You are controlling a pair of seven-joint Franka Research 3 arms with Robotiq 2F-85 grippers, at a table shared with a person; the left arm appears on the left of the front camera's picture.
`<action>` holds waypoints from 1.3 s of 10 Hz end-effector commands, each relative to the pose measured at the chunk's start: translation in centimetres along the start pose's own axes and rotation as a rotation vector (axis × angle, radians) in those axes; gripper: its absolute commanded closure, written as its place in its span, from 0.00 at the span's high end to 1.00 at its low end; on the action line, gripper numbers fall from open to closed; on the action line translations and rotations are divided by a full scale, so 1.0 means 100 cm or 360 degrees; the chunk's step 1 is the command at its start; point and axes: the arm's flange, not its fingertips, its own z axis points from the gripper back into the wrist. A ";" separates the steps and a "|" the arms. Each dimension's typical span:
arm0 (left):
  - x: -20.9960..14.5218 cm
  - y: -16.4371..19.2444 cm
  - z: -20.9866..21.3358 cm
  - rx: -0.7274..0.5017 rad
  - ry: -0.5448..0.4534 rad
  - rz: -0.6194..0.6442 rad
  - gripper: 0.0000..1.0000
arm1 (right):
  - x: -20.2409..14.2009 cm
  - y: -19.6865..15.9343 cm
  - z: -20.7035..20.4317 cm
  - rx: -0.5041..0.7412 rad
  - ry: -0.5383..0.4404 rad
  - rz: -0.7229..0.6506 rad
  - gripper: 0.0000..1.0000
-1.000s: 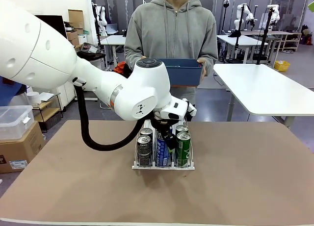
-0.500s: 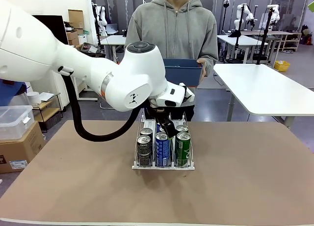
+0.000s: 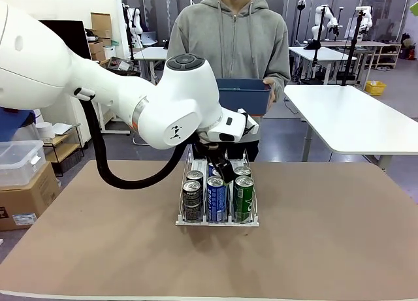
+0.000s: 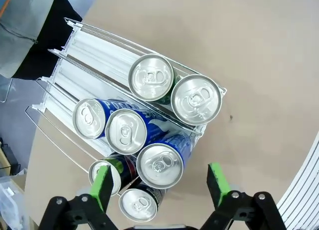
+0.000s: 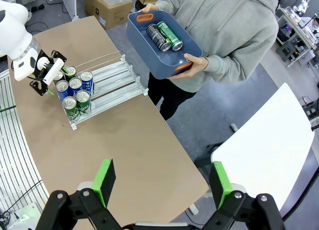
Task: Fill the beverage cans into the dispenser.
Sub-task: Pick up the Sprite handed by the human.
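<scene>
Left wrist view: left pincer [image 4: 159, 175], wide open and empty, above silver-topped aluminium cans [image 4: 149, 78] in white three-lane dispenser [image 4: 89, 60]. Right wrist view: right pincer [image 5: 162, 182] likewise; beyond it, blue plastic bin [image 5: 149, 53] holding more cans [image 5: 169, 35].

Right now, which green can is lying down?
The green can in the person's blue bin; the other green cans stand upright in the dispenser.

Nothing reads clearly: the white lettering on the blue cans [image 3: 216, 200] and the print on the dark cans [image 3: 192, 200] are too small, and the box label [image 3: 23, 219] is blurred.
</scene>
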 end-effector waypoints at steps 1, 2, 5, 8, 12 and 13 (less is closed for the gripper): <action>0.000 0.002 0.000 -0.0007 0.0012 -0.0021 1.00 | -0.001 0.001 0.000 0.0012 -0.0009 0.0007 1.00; 0.000 0.002 0.000 -0.0007 0.0012 -0.0021 1.00 | -0.001 0.001 0.000 0.0012 -0.0009 0.0007 1.00; 0.001 0.000 -0.001 -0.0003 0.0001 0.0000 1.00 | -0.001 0.001 0.000 0.0012 -0.0009 0.0007 1.00; -0.021 0.037 0.072 -0.0313 -0.0177 0.0044 1.00 | -0.001 0.001 0.000 0.0012 -0.0009 0.0007 1.00; -0.057 0.108 0.182 -0.0258 -0.0265 0.0081 1.00 | -0.001 0.001 0.000 0.0012 -0.0009 0.0007 1.00; -0.067 0.130 0.207 -0.0246 -0.0322 0.0049 1.00 | -0.001 0.001 0.000 0.0012 -0.0009 0.0007 1.00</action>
